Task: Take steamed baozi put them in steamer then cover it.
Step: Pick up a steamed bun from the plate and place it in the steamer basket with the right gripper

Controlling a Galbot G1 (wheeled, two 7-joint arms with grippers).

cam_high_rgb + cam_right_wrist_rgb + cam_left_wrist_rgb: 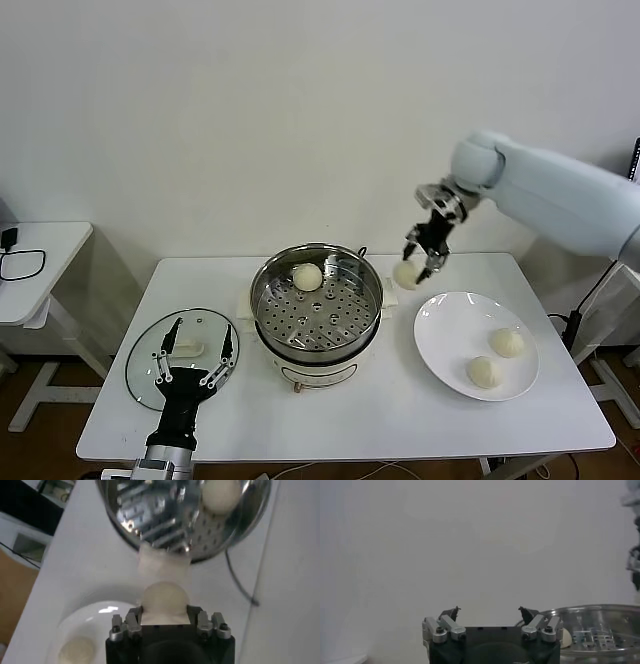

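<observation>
A soft, easily dented baozi is being pinched at its sides by the right gripper beside the steamer; left gripper fingers are being held spread

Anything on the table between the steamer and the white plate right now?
Nothing rests there: the head view shows bare table between steamer and plate. Above that gap, the right gripper holds a baozi in the air.

baozi: four total, one in the steamer, one held up in the right gripper, two on the plate | steamers: just one | plates: one | glass lids: one | grippers: two, the left gripper being near-left | tables: one main, plus one side table far left
</observation>
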